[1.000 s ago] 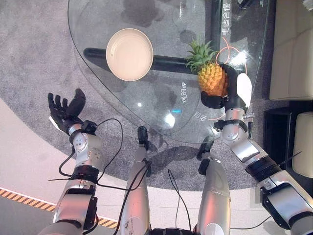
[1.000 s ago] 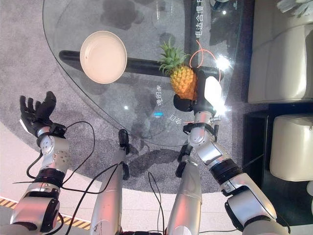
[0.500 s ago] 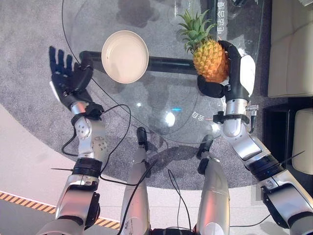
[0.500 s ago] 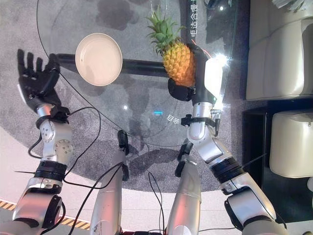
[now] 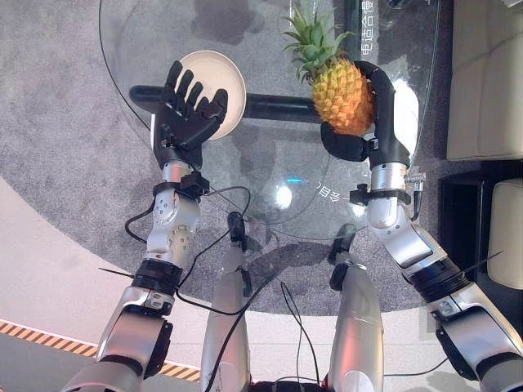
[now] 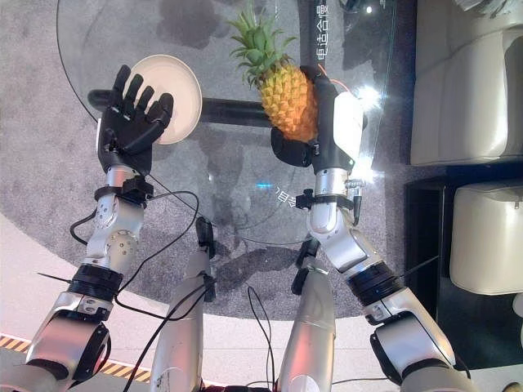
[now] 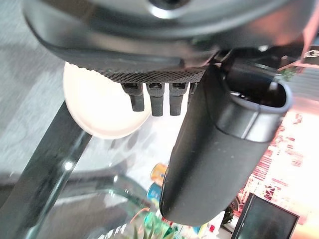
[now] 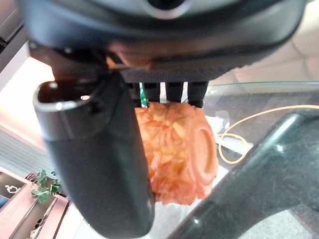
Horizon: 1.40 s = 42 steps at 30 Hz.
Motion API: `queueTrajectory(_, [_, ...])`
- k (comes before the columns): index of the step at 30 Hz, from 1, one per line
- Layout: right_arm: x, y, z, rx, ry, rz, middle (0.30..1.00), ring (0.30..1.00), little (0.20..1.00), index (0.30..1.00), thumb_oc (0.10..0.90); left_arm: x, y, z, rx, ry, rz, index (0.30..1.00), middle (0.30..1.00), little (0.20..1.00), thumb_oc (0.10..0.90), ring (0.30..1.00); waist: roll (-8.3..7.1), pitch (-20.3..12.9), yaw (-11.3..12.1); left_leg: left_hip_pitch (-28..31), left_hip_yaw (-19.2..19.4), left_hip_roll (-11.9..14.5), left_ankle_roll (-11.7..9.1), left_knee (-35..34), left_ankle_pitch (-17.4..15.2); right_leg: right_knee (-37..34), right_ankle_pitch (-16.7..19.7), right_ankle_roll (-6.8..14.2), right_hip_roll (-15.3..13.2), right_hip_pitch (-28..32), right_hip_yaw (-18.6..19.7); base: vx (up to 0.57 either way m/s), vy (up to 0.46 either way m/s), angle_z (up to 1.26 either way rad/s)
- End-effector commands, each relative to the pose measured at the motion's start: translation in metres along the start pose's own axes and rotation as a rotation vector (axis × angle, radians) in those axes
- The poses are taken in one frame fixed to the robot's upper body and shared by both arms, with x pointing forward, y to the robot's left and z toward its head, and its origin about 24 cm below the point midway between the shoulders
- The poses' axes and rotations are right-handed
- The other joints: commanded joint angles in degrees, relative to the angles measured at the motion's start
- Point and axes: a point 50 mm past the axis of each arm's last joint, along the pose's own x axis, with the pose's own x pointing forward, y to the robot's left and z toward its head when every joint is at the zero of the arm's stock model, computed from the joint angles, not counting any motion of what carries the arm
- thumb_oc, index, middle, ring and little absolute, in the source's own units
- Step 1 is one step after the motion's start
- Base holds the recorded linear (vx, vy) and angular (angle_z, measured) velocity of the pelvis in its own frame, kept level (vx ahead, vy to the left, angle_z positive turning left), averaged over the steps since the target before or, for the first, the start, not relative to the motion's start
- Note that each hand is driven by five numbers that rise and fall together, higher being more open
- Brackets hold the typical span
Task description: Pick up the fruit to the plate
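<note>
Fruit: an orange-yellow pineapple with a green leafy crown point(image 5: 339, 96), held above the round clear glass table point(image 5: 270, 175), right of the plate and apart from it.
Right hand: the dark right hand point(image 5: 378, 122) has fingers and thumb curled round the pineapple's body, its base toward the wrist.
Left hand: the dark left hand point(image 5: 186, 114) has fingers spread straight, holding nothing, over the plate's near-left edge.
Plate: a round cream-white plate point(image 5: 225, 73) lies on the glass.

Chinese characters on the glass table point(image 5: 270, 175), illegible.
</note>
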Motion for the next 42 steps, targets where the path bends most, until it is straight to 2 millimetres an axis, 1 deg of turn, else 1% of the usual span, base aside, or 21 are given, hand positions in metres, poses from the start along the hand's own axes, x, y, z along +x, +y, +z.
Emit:
queueTrajectory(1, [0.028,-0.036,0.095,0.183,-0.455,-0.168,0.3,0.3,0.2,0.3,0.1,0.018,-0.05,0.039,-0.085,-0.142,-0.247,0.9,0.9,0.9,0.8,0.9,1.05,-1.0,-0.9,1.4,0.1,2.8,-1.9,5.0,-5.3,-9.2,6.1,3.1,-1.6,4.2,0.7,0.0,0.0,0.0])
queueTrajectory(6, [0.026,-0.034,0.101,0.198,-0.48,-0.147,0.3,0.3,0.2,0.3,0.1,0.018,-0.054,0.033,-0.132,-0.095,-0.297,0.9,0.9,0.9,0.8,0.9,1.08,-1.0,-0.9,1.5,0.2,2.7,-1.9,4.9,-5.3,-9.7,6.2,3.2,-1.7,4.5,0.5,0.0,0.0,0.0])
queueTrajectory(11, [0.025,-0.031,0.109,0.208,-0.513,-0.115,0.3,0.3,0.2,0.3,0.1,0.017,-0.063,0.025,-0.234,-0.021,-0.38,0.9,0.9,0.9,0.8,0.9,1.26,-1.0,-1.0,1.7,0.5,2.7,-2.0,4.7,-5.3,-10.2,6.4,3.3,-2.0,4.8,0.3,0.0,0.0,0.0])
queueTrajectory(18, [0.023,-0.027,0.117,0.227,-0.537,-0.075,0.3,0.3,0.2,0.3,0.1,0.016,-0.068,0.02,-0.256,0.024,-0.413,0.9,0.9,0.9,0.8,0.9,1.42,-1.0,-0.9,1.6,0.5,2.6,-1.9,4.6,-5.2,-10.4,6.5,3.3,-2.1,4.8,0.2,0.0,0.0,0.0])
queueTrajectory(26, [0.02,-0.022,0.126,0.234,-0.568,-0.025,0.3,0.3,0.2,0.3,0.1,0.015,-0.071,0.018,-0.267,0.043,-0.418,0.9,0.9,0.9,0.8,0.9,1.33,-1.0,-0.7,1.5,0.5,2.6,-1.9,4.6,-5.2,-10.9,6.6,3.3,-2.3,5.1,-0.1,0.0,0.0,0.0])
queueTrajectory(32, [0.018,-0.018,0.131,0.251,-0.584,0.01,0.3,0.3,0.2,0.3,0.1,0.016,-0.07,0.016,-0.283,0.041,-0.379,0.9,0.9,0.9,0.8,0.9,1.17,-1.0,-0.5,1.1,0.2,2.6,-1.9,4.8,-5.2,-10.8,6.6,3.3,-2.3,4.9,-0.3,0.0,0.0,0.0])
queueTrajectory(42, [0.016,-0.01,0.137,0.26,-0.584,0.072,0.3,0.3,0.2,0.3,0.1,0.017,-0.073,0.017,-0.389,0.032,-0.343,0.9,0.9,0.9,0.8,0.9,1.0,-1.0,-0.2,0.7,0.0,2.4,-1.8,4.7,-5.1,-11.0,6.6,3.2,-2.3,4.8,-0.6,0.0,0.0,0.0])
